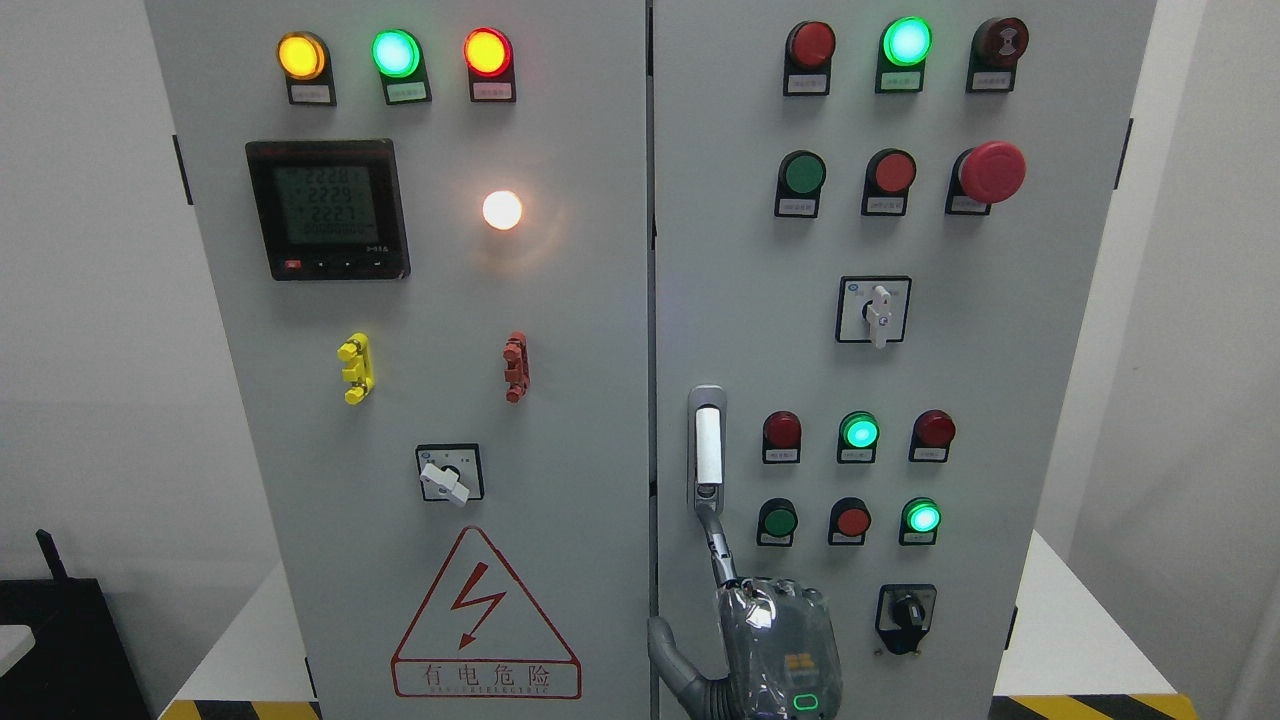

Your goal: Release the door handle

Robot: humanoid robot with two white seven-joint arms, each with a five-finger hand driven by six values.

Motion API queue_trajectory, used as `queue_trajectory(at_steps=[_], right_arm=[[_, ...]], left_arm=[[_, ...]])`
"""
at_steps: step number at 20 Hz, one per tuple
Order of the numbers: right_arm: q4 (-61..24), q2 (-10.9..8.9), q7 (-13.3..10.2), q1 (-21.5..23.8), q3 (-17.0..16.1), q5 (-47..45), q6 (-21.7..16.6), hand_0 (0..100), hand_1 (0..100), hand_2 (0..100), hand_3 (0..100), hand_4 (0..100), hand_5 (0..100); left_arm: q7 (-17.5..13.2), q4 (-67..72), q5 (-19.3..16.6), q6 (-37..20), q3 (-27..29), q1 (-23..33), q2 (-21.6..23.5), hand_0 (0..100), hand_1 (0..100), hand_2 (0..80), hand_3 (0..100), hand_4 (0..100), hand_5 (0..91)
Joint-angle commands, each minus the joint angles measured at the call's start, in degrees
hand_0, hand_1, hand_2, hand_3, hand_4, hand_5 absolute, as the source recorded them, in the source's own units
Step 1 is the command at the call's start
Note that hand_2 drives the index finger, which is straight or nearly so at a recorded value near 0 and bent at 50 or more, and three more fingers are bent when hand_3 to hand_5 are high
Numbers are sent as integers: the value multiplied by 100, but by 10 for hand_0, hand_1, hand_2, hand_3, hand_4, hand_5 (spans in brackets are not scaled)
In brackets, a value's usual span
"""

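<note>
The door handle [707,445] is a slim upright grey lever with a white grip, set near the left edge of the right cabinet door [1000,380]. My right hand [775,640] comes up from the bottom edge just right of the middle, with its back toward the camera. Its index finger [716,545] stretches straight up and its tip touches the lower end of the handle. The thumb [665,650] sticks out to the left, close to the seam between the doors. Nothing is clasped in the hand. The handle lies flush in its recess and both doors look closed.
The right door carries red and green buttons, lit green lamps [858,432], a red mushroom stop [990,172] and rotary switches [875,312]. On the left door [580,400] are a meter [328,208], lamps and a warning triangle [485,620]. White walls stand on either side.
</note>
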Motion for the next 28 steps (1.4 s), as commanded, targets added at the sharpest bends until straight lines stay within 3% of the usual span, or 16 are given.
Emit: queue_trajectory(at_steps=[1, 18, 26, 28], right_arm=[[-10, -1, -80, -18, -2, -7, -9, 339, 299, 0, 1000, 1000, 1000], [-90, -1, -369, -9, 7, -95, -61, 357, 305, 0, 1000, 1000, 1000], [-98, -1, -589, 35, -2, -192, -255, 401, 313, 68, 1000, 1000, 1000], [-98, -1, -616, 43, -2, -244, -255, 405, 317, 185, 1000, 1000, 1000]], left_arm=[[-4, 114, 0, 1, -79, 1, -1, 120, 389, 0, 0, 0, 0], [-4, 114, 0, 1, -79, 0, 8, 120, 389, 0, 0, 0, 0], [-4, 114, 0, 1, -79, 1, -1, 120, 389, 0, 0, 0, 0], [-4, 114, 0, 1, -79, 1, -1, 120, 389, 0, 0, 0, 0]])
